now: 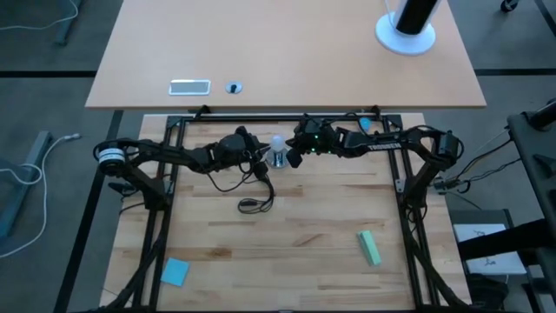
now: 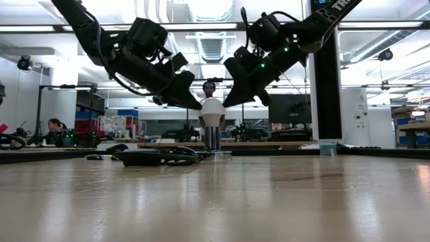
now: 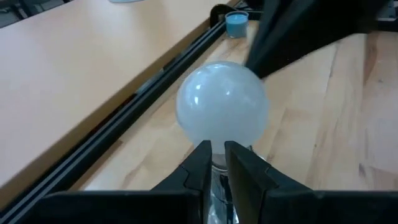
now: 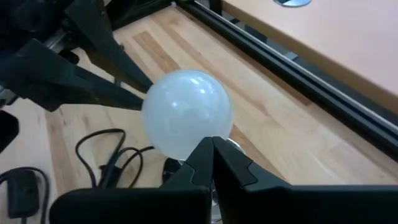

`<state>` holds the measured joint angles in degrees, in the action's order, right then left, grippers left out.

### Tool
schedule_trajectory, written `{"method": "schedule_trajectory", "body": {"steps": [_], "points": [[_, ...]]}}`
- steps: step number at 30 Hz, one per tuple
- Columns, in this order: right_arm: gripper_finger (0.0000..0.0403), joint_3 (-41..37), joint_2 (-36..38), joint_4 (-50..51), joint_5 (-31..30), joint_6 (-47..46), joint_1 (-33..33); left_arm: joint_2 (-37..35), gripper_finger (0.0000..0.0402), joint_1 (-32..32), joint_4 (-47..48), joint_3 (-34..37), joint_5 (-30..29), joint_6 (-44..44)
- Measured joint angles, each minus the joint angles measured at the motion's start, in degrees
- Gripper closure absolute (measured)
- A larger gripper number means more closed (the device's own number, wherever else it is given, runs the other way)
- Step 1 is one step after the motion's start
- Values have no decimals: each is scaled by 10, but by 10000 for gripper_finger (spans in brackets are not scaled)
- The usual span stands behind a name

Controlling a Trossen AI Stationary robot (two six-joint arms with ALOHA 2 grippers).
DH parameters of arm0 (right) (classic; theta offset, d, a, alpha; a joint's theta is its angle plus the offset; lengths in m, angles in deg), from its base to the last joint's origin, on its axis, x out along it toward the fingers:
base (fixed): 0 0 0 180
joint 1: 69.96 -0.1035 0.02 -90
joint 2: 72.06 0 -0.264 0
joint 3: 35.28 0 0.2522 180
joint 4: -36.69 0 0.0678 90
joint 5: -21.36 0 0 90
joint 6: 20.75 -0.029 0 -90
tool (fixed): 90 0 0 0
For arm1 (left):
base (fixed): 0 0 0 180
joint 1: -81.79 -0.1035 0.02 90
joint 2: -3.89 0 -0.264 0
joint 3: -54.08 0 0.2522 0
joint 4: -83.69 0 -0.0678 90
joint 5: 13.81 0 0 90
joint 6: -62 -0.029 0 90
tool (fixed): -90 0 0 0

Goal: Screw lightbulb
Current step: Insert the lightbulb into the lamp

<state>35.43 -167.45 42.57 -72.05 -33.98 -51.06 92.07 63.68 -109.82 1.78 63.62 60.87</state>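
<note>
The lightbulb [image 2: 213, 109] stands upright in the silver socket [image 2: 213, 138] near the table's far edge. The left gripper [image 2: 190, 101] hovers just beside it, fingers a sliver apart; the right gripper [image 2: 232, 99] flanks it, fingers pressed together, holding nothing.

Left tool [image 3: 217, 163] nearly closed, right tool [image 4: 211, 155] closed.

The scene was evenly lit from overhead, with long ceiling light strips [image 2: 201, 27] seen glowing in the low view and reflected as a pale sheen on the near table [image 2: 215, 202], which was blurred there. Soft highlights were shown on the lightbulb [image 3: 222, 106] in both wrist views, where the dark fingers [image 3: 199, 171] nearest the lens were rendered out of focus. Only faint shadows were cast on the wood.
</note>
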Motion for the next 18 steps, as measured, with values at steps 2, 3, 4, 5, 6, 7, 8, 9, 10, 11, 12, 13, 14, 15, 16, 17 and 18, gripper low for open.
{"method": "schedule_trajectory", "body": {"steps": [2, 3, 4, 5, 6, 7, 8, 9, 10, 11, 12, 13, 14, 15, 16, 17, 18], "points": [[403, 0, 0, 1, 3, -5, -4, 1, 361, 0, 0, 0, -6, 0], [403, 0, 0, 1, 4, -7, -7, 1, 361, 0, 1, 0, -11, 0], [403, 0, 0, 1, 6, -10, -9, 2, 361, -1, 0, 0, -17, 0], [403, 0, 0, 1, 9, -12, -12, 3, 361, -1, 0, 0, -29, 0], [403, 0, 0, 1, 11, -13, -14, 3, 361, -1, 2, 0, -35, 1], [403, 0, 0, 2, 11, -13, -16, 4, 361, -1, 7, 0, -40, 2], [403, 0, 0, 5, 11, -13, -19, 4, 361, -1, 13, 0, -41, 3], [403, 0, 0, 11, 9, -13, -19, 3, 361, 0, 21, 0, -42, 4], [403, 0, 0, 20, 9, -13, -19, 2, 361, 0, 30, 0, -42, 5], [403, 0, 0, 28, 7, -13, -18, -1, 361, 1, 37, 0, -42, 7], [403, 0, 1, 35, 3, -13, -18, -4, 361, 1, 44, 0, -42, 11], [403, 0, 1, 42, -7, -13, -17, -8, 361, 1, 50, 0, -42, 15], [403, 0, 1, 48, -20, -13, -16, -10, 361, 2, 51, 0, -42, 17], [403, 0, 1, 51, -33, -13, -15, -11, 361, 3, 50, 0, -39, 19], [403, 0, 1, 51, -45, -13, -14, -11, 361, 3, 49, 0, -30, 18], [403, 0, 1, 50, -53, -13, -13, -12, 361, 3, 45, 0, -22, 17], [403, 0, 1, 47, -58, -13, -10, -12, 361, 3, 37, 0, -13, 16]]}}
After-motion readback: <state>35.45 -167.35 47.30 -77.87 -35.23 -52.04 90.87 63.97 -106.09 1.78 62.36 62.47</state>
